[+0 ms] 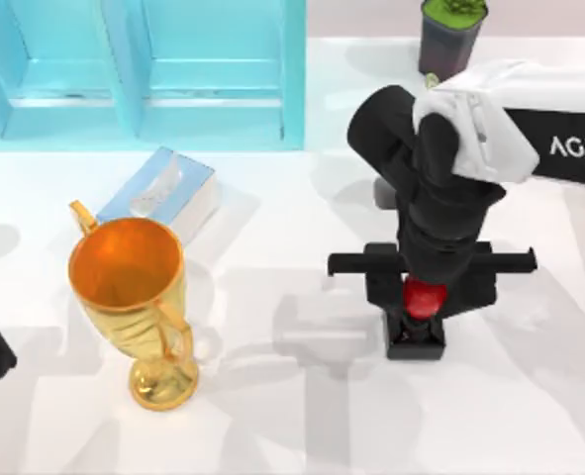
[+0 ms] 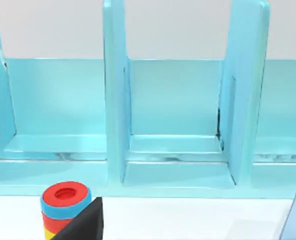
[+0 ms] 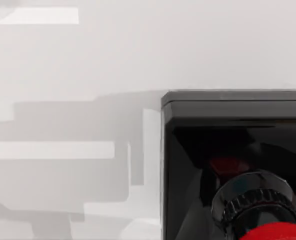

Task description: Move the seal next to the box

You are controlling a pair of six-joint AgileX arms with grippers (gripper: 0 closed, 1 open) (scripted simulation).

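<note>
Top view: right gripper (image 1: 423, 302) sits over the seal (image 1: 422, 299), lower right of centre; grip state unclear. Box (image 1: 163, 193) lies far upper left.

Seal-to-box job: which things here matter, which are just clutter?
Job:
seal, under the right gripper
box, near the top view's left

Clutter:
gold trophy
turquoise cabinet
potted plant
stacked coloured rings
</note>
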